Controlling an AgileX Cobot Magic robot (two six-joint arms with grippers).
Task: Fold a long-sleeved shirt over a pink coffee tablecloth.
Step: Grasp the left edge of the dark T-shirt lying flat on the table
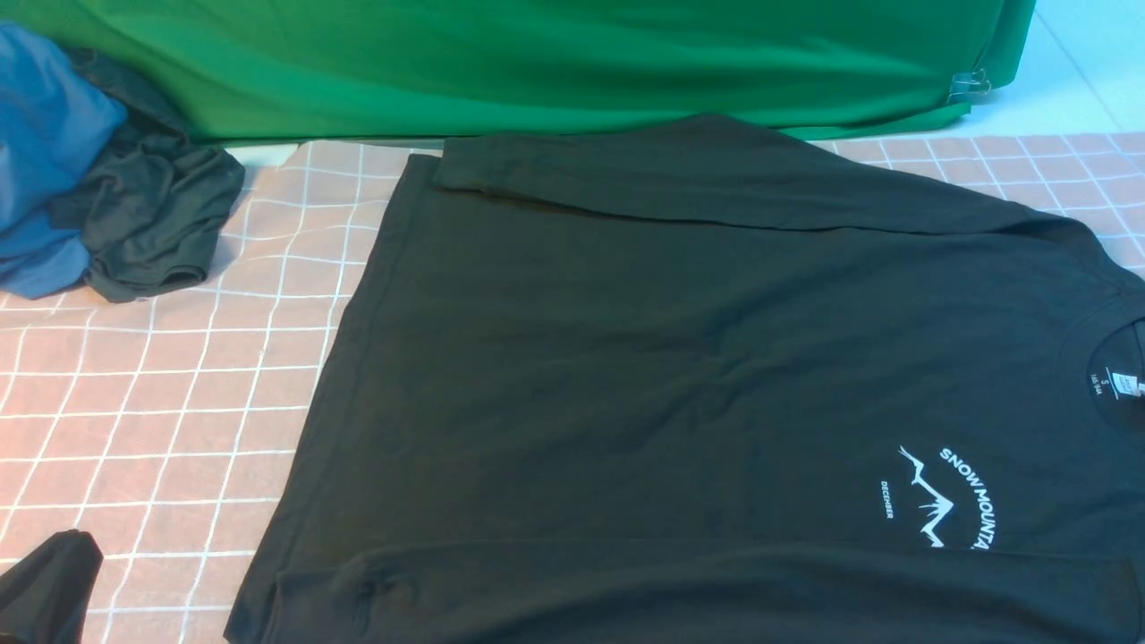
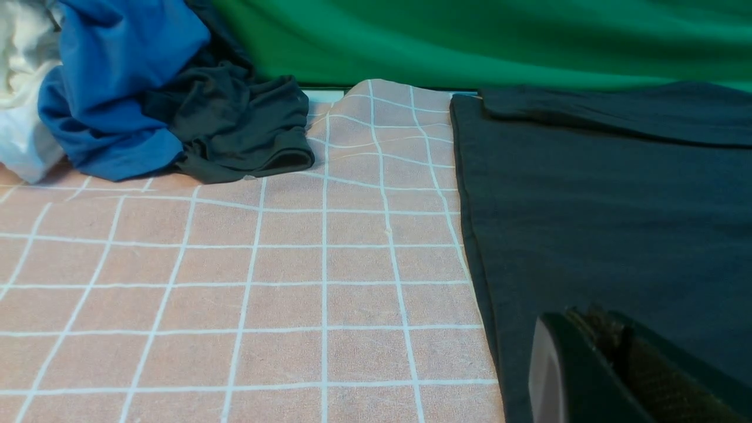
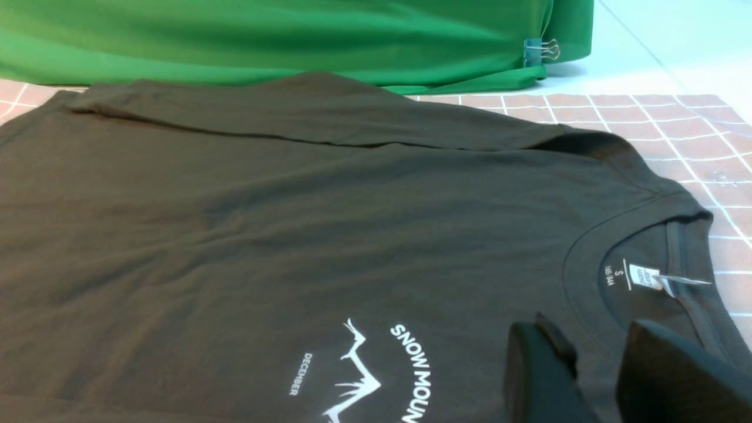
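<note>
I see the long-sleeved shirt point(image 1: 671, 358) flat and front up on the pink coffee tablecloth point(image 1: 161, 402), collar to the right, hem to the left. Both sleeves are folded in along the far and near edges. White mountain print by the collar. Left gripper point(image 2: 587, 326) clenched, over the hem side. Right gripper point(image 3: 587, 338) parted, holding nothing, above the chest near the collar. Dark grey garment point(image 1: 152, 215) and blue cloth point(image 1: 45, 152) heaped far left, apart from the shirt. Green backdrop point(image 1: 537, 63) behind.
</note>
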